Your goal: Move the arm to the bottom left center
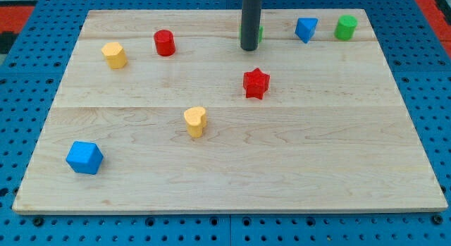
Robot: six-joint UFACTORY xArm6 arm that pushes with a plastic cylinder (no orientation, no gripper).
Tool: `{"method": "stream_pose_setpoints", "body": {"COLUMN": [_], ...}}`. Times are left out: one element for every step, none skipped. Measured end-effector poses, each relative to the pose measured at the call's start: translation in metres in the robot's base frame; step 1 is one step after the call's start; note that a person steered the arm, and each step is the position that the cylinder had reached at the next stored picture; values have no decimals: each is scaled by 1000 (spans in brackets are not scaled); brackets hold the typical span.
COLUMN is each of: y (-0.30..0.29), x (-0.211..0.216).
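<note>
My tip [249, 48] rests on the wooden board [232, 168] near the view's top centre. A green block [260, 32] sits just behind the rod, mostly hidden by it. A red star block [256, 83] lies just below the tip. A red cylinder [164, 43] is to the tip's left, and a yellow block [114, 55] is farther left. A yellow heart block [195, 121] lies in the middle left. A blue cube [84, 157] sits at the bottom left.
A blue block [306, 29] and a green cylinder [345, 27] stand along the top edge at the right. A blue pegboard [21, 70] surrounds the board.
</note>
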State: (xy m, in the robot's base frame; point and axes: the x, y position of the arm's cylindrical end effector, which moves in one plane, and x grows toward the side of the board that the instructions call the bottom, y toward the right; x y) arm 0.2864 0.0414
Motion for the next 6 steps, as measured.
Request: {"method": "stream_pose_setpoints", "body": {"y": [5, -18, -101, -139, -136, -163], "x": [10, 62, 113, 164, 253, 324]}}
